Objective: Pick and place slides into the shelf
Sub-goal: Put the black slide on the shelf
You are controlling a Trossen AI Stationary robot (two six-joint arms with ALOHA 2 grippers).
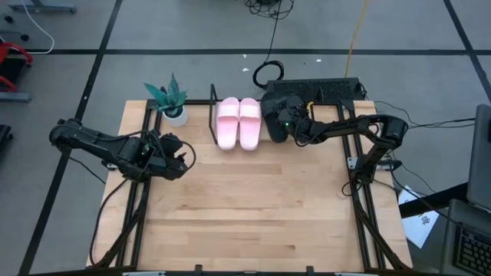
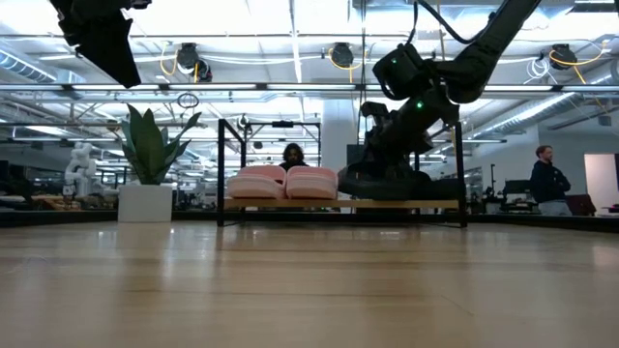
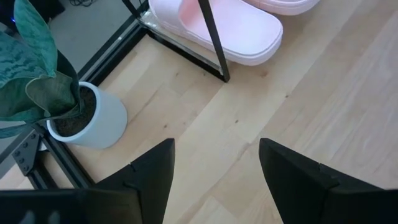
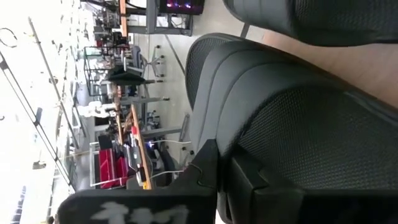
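Note:
The shelf [image 1: 253, 146], a low rack with a light board [image 2: 338, 204] and black wire ends, stands at the table's far middle. The pink pair [image 1: 238, 123] lies on it side by side and also shows in the low view [image 2: 283, 182]. My right gripper [image 1: 298, 129] is at the shelf's right part, shut on a black slide [image 1: 276, 116] that sits low over the board [image 2: 387, 180]. A second black slide [image 4: 323, 18] shows just beyond it. My left gripper [image 1: 181, 161] hovers open and empty over the table's left, near the plant pot [image 3: 93, 121]. My right gripper holds the black slide by its wide mesh strap [image 4: 280, 137], with the strap's edge between the two fingers [image 4: 208, 177]. It comes slanting down from the table's right side. Whether the slide's sole rests on the shelf board I cannot tell.
A potted plant in a white pot [image 1: 173, 107] stands at the far left beside the shelf's left wire frame [image 3: 214, 43]. Bare wooden tabletop [image 1: 253, 207] lies in front of the shelf. People show in the room behind [image 2: 547, 179].

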